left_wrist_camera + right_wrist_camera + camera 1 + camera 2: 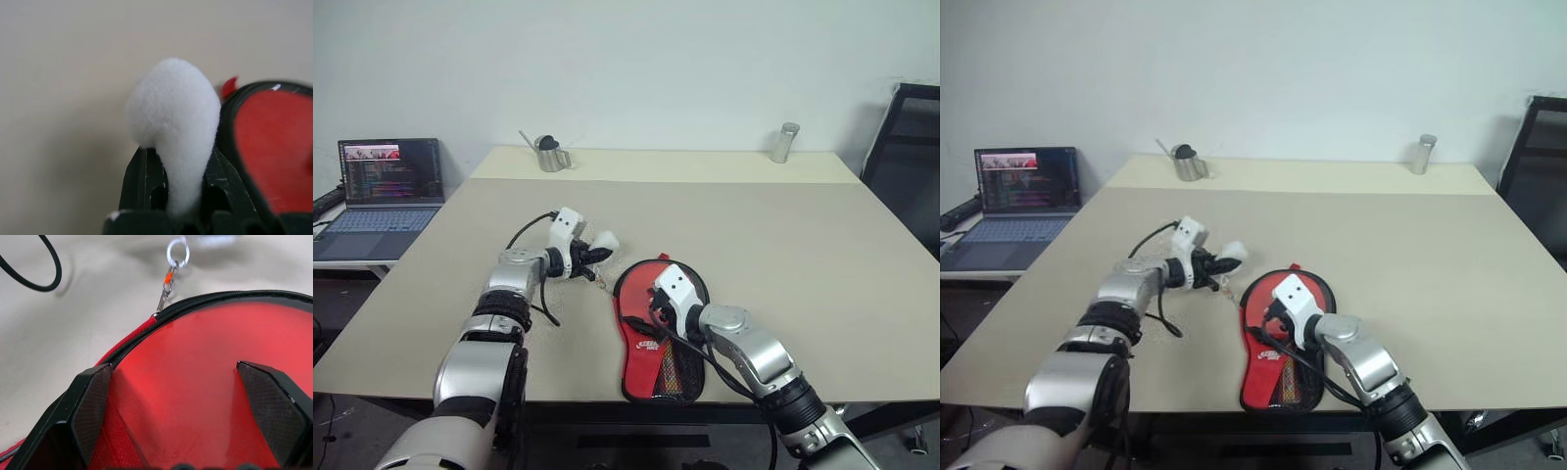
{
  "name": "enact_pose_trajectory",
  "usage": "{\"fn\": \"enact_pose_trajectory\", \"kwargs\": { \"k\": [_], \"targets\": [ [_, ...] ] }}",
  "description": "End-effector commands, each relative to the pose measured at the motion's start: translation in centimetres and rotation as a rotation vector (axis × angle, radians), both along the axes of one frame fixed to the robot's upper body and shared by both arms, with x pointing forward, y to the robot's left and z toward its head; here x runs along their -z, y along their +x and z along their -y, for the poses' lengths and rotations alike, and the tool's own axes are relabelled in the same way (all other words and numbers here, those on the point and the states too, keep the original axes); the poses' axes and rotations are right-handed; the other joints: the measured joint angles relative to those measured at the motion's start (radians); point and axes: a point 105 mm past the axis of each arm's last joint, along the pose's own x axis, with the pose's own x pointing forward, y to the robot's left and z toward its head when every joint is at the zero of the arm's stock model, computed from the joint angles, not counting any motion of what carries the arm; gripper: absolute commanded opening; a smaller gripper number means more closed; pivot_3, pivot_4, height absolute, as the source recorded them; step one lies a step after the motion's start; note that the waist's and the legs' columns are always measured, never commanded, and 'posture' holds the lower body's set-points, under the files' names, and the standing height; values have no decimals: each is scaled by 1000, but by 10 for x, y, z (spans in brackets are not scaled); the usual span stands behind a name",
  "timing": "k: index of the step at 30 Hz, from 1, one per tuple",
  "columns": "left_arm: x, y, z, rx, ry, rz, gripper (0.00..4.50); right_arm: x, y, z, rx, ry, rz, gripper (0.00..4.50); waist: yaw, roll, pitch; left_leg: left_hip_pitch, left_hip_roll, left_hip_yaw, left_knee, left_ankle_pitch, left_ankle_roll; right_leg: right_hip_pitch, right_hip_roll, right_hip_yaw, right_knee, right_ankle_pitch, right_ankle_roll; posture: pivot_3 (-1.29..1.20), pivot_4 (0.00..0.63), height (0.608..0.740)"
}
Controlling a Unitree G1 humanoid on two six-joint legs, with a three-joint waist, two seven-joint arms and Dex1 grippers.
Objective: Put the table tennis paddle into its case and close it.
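Table, wide and beige, carries the whole show, with a second paler table butted against its far edge. Off to the left a laptop sits open on a lower surface, screen lit. On the far table a metal cup with a handle stands left of centre and a slim metal cylinder stands well to the right. Down at the near edge lies the case, red side up with black trim all round, its white logo and mesh pocket toward the near end, round end pointing away from the robot. Its smooth red front panel shows in the right wrist view inside the black trim of the case. The right claw sits over that round end, its two black fingers spread wide apart, resting down on the red panel. Just beside the case, to its left, the left claw is clamped tight on a fluffy white pom-pom, held just above the table. From the case's edge runs the zipper pull, a small metal clip and ring, stretched toward the pom-pom.
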Motion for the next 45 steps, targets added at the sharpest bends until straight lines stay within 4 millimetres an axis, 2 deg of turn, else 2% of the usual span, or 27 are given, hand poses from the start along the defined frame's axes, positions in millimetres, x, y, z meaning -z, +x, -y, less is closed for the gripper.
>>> {"fn": "enact_pose_trajectory", "kwargs": {
  "k": [1,9,15,25,31,45],
  "targets": [
    [-16,9,13,8,49,90,254,14,1,7,24,-37,-27,4500,0,0,0,0,0,0,0,0,0,0,0,0,0,0,0,0,150,740],
    [-22,13,34,55,74,122,254,21,2,20,49,-71,-35,4500,0,0,0,0,0,0,2,0,0,1,0,-1,0,0,0,0,150,740],
    [-25,17,43,53,170,168,254,26,-4,24,42,-90,-50,4500,0,-1,0,0,-1,0,2,0,0,1,0,-1,1,0,0,0,150,740],
    [-29,25,62,12,284,291,254,30,-3,46,47,-172,-51,4500,4,-1,0,-1,-2,-1,5,0,0,2,0,-1,1,1,2,0,150,740],
    [-28,26,70,38,395,363,254,33,-5,52,51,-195,-55,4500,4,-1,-1,-1,-2,-1,7,0,0,3,0,-1,1,2,3,0,150,740],
    [-56,28,97,53,485,575,254,36,-14,53,63,-201,-72,4500,7,-1,-1,-1,-5,-1,7,0,0,3,-2,-2,0,2,4,0,150,740]
  ]
}}
